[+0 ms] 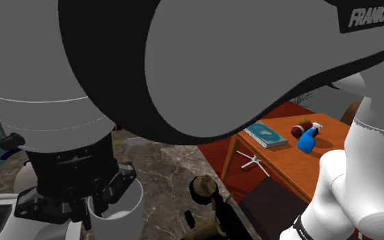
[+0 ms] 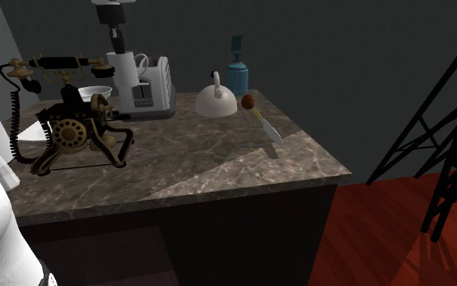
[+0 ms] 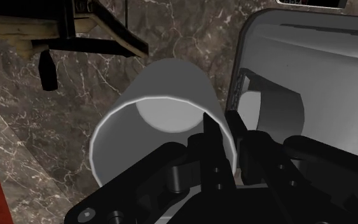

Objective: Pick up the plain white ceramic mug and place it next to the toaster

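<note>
Worktop (image 2: 218, 166) of dark veined stone, seen in the second exterior view against dim grey walls (image 2: 340, 57). A red wood floor (image 2: 381, 244) lies below its right-hand edge, and a black lattice frame (image 2: 424, 105) stands out on that floor.

Along the back edge I have the toaster (image 2: 149, 85) toward the view's left. A white kettle (image 2: 216, 102) sits toward the far right corner, with a blue container (image 2: 236, 73) right behind it. A knife (image 2: 269, 138) lies near the right edge. An old-style telephone (image 2: 74, 126) takes the left part, with a white bowl (image 2: 97, 92) behind it.

The mug (image 2: 124, 71), plain white, is upright just beside the toaster on the telephone's side. I cannot tell whether it rests on the stone. My gripper (image 3: 225, 130) is clamped on its rim, one finger inside the wall and one outside, on the toaster's side.

Bare stone runs from the middle to the front edge and the near right corner. In the shoulder view an orange table (image 1: 286, 163) stands beyond the worktop's edge, carrying a book (image 1: 265, 135) and a blue spray bottle (image 1: 309, 140).
</note>
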`<action>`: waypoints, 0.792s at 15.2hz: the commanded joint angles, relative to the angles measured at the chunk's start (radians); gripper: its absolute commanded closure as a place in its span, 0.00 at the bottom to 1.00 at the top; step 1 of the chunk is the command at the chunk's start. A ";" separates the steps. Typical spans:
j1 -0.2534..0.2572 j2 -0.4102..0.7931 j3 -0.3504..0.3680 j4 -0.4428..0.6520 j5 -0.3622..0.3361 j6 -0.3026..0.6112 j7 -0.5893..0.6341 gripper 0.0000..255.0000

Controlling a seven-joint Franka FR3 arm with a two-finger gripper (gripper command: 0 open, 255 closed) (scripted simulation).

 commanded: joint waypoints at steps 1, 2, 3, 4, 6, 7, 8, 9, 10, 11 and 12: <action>-0.002 -0.003 0.000 -0.029 0.001 0.027 0.002 1.00; -0.003 -0.003 -0.001 -0.042 0.000 0.040 0.003 1.00; -0.003 -0.002 -0.001 -0.055 0.000 0.053 0.004 1.00; -0.004 -0.001 -0.002 -0.067 -0.001 0.067 0.005 1.00; -0.004 0.002 -0.003 -0.091 -0.004 0.092 0.007 1.00; -0.005 0.003 -0.003 -0.102 -0.005 0.105 0.009 1.00; -0.005 0.005 -0.004 -0.114 -0.007 0.118 0.010 1.00; -0.005 0.007 -0.004 -0.125 -0.009 0.131 0.012 1.00; -0.005 0.010 -0.005 -0.135 -0.011 0.143 0.014 1.00; -0.005 0.013 -0.006 -0.146 -0.013 0.156 0.016 1.00; -0.005 0.016 -0.006 -0.156 -0.016 0.168 0.018 1.00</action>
